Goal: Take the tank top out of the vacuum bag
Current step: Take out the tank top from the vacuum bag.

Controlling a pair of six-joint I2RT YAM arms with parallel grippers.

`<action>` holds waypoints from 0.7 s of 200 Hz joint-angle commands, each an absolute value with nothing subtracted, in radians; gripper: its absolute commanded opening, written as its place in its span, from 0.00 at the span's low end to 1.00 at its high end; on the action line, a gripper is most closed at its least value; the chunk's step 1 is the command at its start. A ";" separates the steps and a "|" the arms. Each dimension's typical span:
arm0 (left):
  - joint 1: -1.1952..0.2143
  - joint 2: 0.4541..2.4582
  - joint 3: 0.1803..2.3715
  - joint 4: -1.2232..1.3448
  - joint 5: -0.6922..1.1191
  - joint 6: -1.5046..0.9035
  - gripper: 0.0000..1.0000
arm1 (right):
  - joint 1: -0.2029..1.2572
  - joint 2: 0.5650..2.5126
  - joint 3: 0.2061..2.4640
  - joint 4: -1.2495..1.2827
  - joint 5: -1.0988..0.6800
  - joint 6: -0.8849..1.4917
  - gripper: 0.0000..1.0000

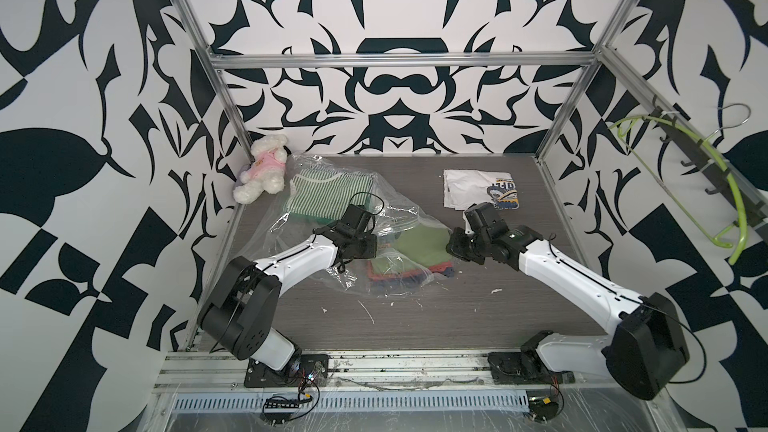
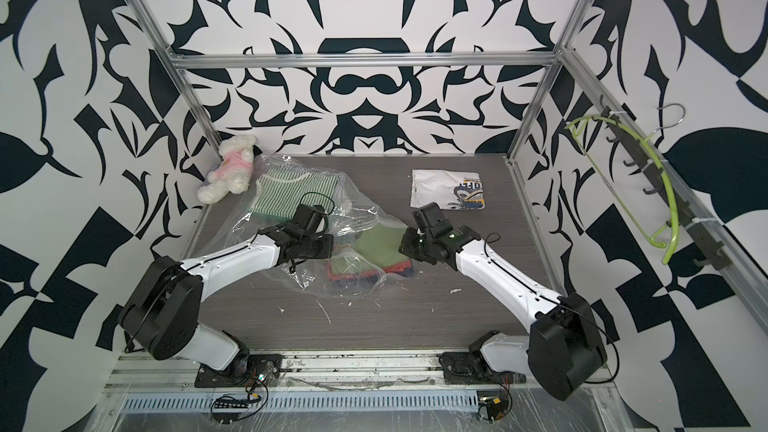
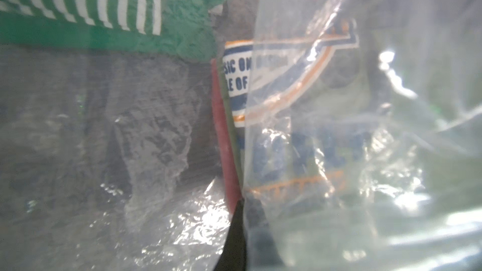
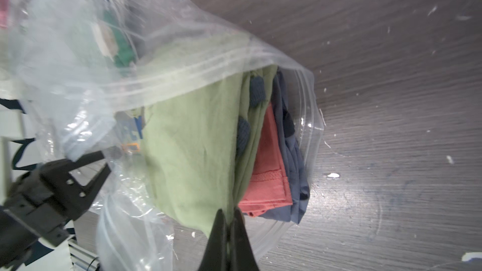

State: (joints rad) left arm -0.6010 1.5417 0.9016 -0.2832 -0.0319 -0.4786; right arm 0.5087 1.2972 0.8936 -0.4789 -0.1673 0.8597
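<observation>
The clear, crinkly vacuum bag (image 1: 291, 226) (image 2: 249, 218) lies across the left half of the table, its mouth toward the right arm. A light green tank top (image 1: 419, 243) (image 4: 187, 152) with navy ribbed trim sticks out of that mouth, on top of a red garment (image 4: 268, 178) and a navy one (image 4: 294, 178). My right gripper (image 1: 451, 245) (image 4: 229, 211) is shut on the tank top's edge. My left gripper (image 1: 374, 241) (image 3: 241, 202) is shut on the bag's upper plastic sheet, which drapes over its camera. A green-striped garment (image 1: 328, 189) lies deeper inside the bag.
A white plush toy in a pink shirt (image 1: 262, 168) leans in the far left corner. Far right on the table lies a folded white printed T-shirt (image 1: 478, 193). A lime green hanger (image 1: 706, 184) hangs on the right wall rack. White flecks dot the table (image 1: 498, 284).
</observation>
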 commanded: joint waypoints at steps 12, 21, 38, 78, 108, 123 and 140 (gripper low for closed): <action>-0.656 1.600 0.984 -0.305 -0.008 -0.490 0.00 | 0.504 1.300 0.863 -0.333 -0.234 0.887 0.00; -0.668 1.622 0.993 -0.304 -0.006 -0.495 0.00 | 0.504 1.302 0.851 -0.287 -0.256 0.889 0.00; -0.683 1.664 0.998 -0.299 0.003 -0.507 0.00 | 0.503 1.308 0.819 -0.206 -0.277 0.907 0.00; -0.720 1.729 1.019 -0.308 0.005 -0.514 0.00 | 0.496 1.344 0.721 0.073 -0.374 0.965 0.00; -0.736 1.764 1.039 -0.311 0.008 -0.512 0.00 | 0.498 1.456 0.734 0.269 -0.553 0.960 0.00; -0.738 1.777 1.038 -0.306 0.012 -0.514 0.00 | 0.501 1.525 0.754 0.357 -0.640 0.970 0.00; -0.738 1.790 1.037 -0.302 0.012 -0.515 0.00 | 0.501 1.565 0.766 0.382 -0.644 0.979 0.00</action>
State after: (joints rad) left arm -0.7204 1.7275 1.0492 -0.2653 -0.0296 -0.5091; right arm 0.4923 1.5280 0.7235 0.2115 -0.5152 0.9592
